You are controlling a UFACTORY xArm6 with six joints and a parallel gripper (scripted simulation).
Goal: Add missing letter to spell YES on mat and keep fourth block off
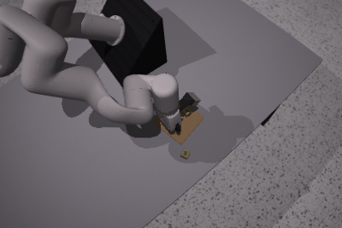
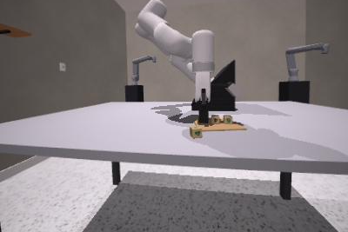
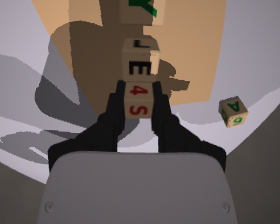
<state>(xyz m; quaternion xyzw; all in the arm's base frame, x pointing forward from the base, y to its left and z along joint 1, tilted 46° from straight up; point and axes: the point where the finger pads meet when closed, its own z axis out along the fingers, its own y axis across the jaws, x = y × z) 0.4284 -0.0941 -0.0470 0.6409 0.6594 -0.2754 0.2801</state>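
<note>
A tan mat (image 3: 194, 47) (image 1: 195, 125) (image 2: 231, 128) lies on the grey table. On it a block with a green Y (image 3: 143, 1) stands farthest from my gripper, and a block with a dark E (image 3: 140, 63) (image 2: 215, 119) sits next to it. My gripper (image 3: 138, 91) (image 1: 176, 127) (image 2: 203, 118) is shut on a third block (image 3: 138, 108) that shows a red 4 and a red S. It holds this block in line with the other two, low at the mat's near edge. A fourth block with a green mark (image 3: 233, 112) (image 1: 185, 154) (image 2: 197, 131) lies off the mat.
A large black wedge-shaped box (image 1: 132, 36) (image 2: 222, 93) stands behind the mat, close to the arm. Two small arms on black bases (image 2: 136, 84) (image 2: 296, 80) stand beyond the table. The table's edge (image 1: 239, 155) runs close past the fourth block.
</note>
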